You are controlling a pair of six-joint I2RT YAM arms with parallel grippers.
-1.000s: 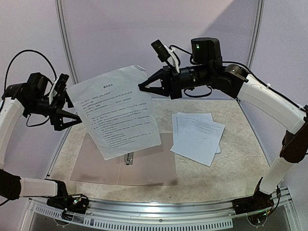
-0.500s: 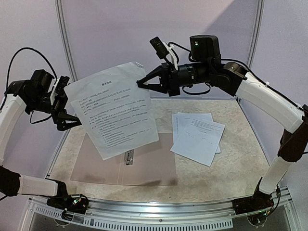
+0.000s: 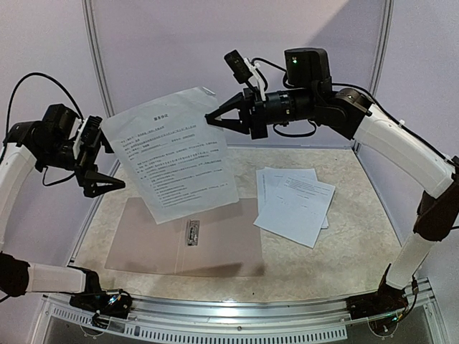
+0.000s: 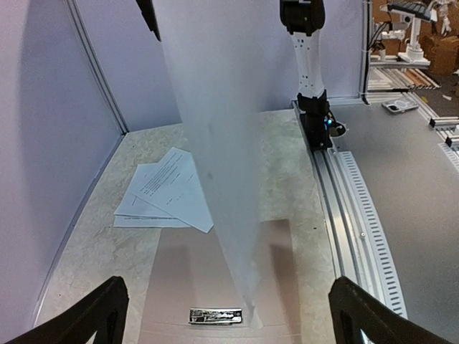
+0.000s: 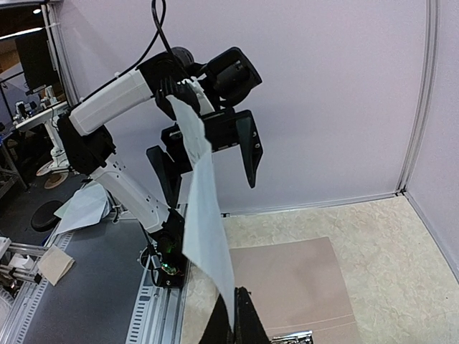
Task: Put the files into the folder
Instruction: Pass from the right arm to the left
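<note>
right gripper (image 3: 212,119): pinched shut on the upper right edge of the held sheet (image 3: 179,154), which hangs tilted in the air over the folder (image 3: 229,247)
left gripper (image 3: 115,168): jaws spread wide beside the sheet's left edge, gripping nothing
change: sheet has drifted up and right over the last half second; its lower edge now clears the clip (image 3: 192,233)
folder: open flat, clip at the spine
loose files (image 3: 295,204): fanned stack just right of the folder
surface: beige mottled table (image 3: 358,236)
room: lilac panel walls (image 3: 165,43)
</note>
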